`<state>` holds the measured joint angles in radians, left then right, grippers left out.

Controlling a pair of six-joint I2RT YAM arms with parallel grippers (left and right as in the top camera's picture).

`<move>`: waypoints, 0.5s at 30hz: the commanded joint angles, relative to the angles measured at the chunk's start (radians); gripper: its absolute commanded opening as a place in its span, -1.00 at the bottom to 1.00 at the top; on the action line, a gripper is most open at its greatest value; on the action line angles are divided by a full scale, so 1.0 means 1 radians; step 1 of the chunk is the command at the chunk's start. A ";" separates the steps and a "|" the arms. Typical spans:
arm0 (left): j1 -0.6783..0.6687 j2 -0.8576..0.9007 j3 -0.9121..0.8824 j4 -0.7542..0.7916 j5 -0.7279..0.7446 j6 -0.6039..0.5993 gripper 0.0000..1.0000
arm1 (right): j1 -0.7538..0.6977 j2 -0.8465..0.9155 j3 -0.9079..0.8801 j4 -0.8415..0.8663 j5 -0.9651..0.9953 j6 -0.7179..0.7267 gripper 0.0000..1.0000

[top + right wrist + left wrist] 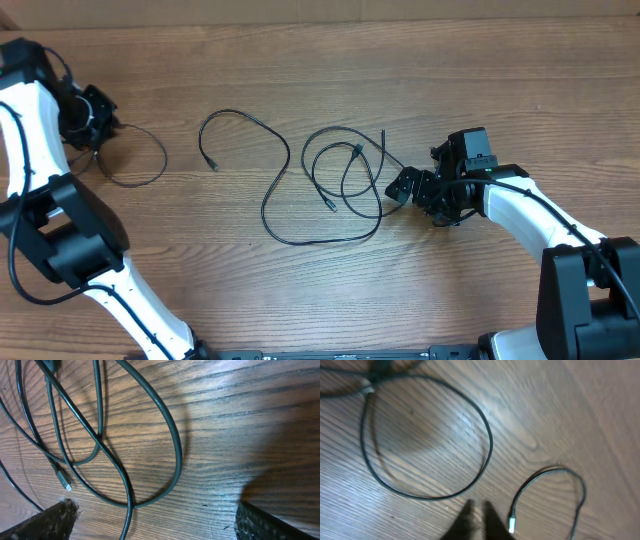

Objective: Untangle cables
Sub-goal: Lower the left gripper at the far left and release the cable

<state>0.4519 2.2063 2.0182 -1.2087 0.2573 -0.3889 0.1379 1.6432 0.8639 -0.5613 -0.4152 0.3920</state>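
Observation:
Several thin black cables lie on the wooden table. One loop rests beside my left gripper at the far left. A long cable snakes through the middle and joins overlapping loops just left of my right gripper. In the left wrist view my gripper is shut with nothing in it, a plug end just right of the fingers and the big loop beyond. My right gripper stands wide open, with crossing cable strands on the table between its fingers.
A small plug lies near the right gripper's left finger. Bare wood stretches along the back and the front of the table. Both arms' white links and black bases sit at the lower corners of the overhead view.

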 commanded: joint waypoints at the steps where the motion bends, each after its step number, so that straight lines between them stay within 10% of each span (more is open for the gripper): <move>1: -0.035 -0.020 -0.071 0.013 -0.039 0.008 -0.92 | -0.003 0.002 0.028 0.007 -0.005 0.001 0.99; 15: -0.163 -0.020 -0.338 0.086 -0.188 0.075 -0.87 | -0.003 0.002 0.028 0.007 -0.005 0.001 0.99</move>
<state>0.3119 2.2063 1.7378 -1.1423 0.1638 -0.3424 0.1379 1.6432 0.8639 -0.5610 -0.4149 0.3920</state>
